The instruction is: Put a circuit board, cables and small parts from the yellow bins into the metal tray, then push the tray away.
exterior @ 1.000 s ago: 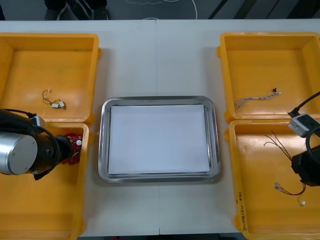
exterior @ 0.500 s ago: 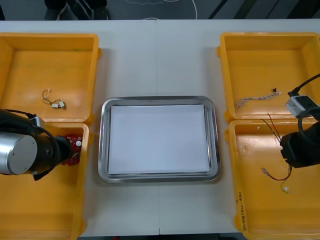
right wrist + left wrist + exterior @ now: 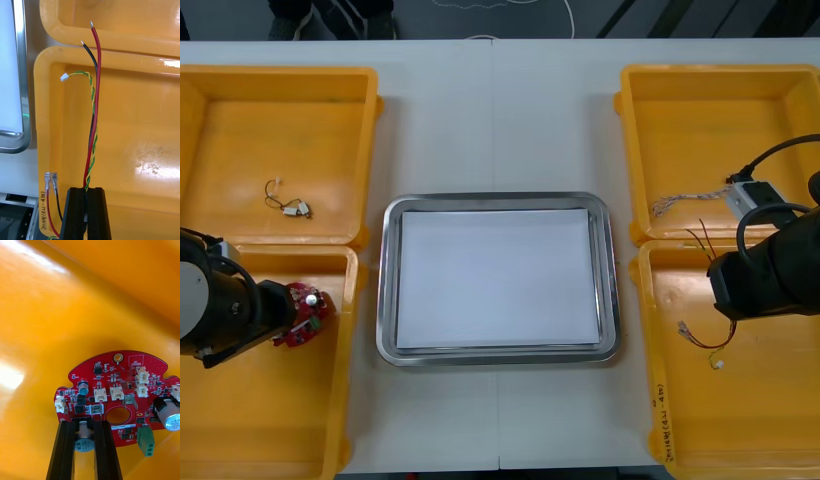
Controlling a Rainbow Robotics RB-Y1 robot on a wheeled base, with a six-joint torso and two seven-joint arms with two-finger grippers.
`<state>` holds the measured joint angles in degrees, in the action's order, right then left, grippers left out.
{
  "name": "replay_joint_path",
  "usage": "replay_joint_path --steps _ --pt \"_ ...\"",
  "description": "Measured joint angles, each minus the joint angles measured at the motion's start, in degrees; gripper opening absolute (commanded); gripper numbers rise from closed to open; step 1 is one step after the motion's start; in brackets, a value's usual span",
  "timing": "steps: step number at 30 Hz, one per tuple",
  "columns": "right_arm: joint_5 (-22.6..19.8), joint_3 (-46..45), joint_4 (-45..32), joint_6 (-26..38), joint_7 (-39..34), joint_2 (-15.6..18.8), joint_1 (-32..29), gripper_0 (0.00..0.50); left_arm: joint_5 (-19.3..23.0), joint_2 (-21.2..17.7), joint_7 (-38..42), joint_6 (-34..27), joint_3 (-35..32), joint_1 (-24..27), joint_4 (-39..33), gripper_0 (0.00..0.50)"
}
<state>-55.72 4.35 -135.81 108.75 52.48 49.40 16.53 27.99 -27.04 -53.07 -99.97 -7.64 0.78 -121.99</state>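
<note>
L gripper (image 3: 85,423) clamps round red circuit board (image 3: 112,384) at capacitor, near-left bin (image 3: 270,420) — stiff, fragile; rim hold safer. R gripper (image 3: 86,189) pinches limp, light cable bundle (image 3: 93,123) over near-right bin (image 3: 760,420).

Pinching a board (image 3: 116,390) in the left gripper (image 3: 85,425), arm poking in from the left edge. Squeezing cables (image 3: 93,112) in the right gripper (image 3: 86,191), fingers (image 3: 75,213) nearly together, arm in from the right.

Metal tray (image 3: 383,290) open from above; yellow bins (image 3: 636,300) flank both sides.
</note>
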Motion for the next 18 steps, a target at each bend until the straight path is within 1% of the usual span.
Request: replay_joint_path --steps 7,15,18 --pt "2.99 0.00 0.00 0.86 0.00 -4.22 0.38 0.000 0.97 -1.40 -0.44 -0.25 -4.08 -2.70 -0.99 0.000" --pt "6.05 0.00 0.00 0.95 0.00 -7.72 0.79 0.000 1.74 -1.41 -6.66 -1.22 -8.45 -6.50 -2.74 0.000" --pt "6.62 0.00 0.01 0.96 0.00 -9.10 1.17 0.000 2.07 -1.41 -7.08 -1.19 -9.04 -7.81 -2.84 0.000"
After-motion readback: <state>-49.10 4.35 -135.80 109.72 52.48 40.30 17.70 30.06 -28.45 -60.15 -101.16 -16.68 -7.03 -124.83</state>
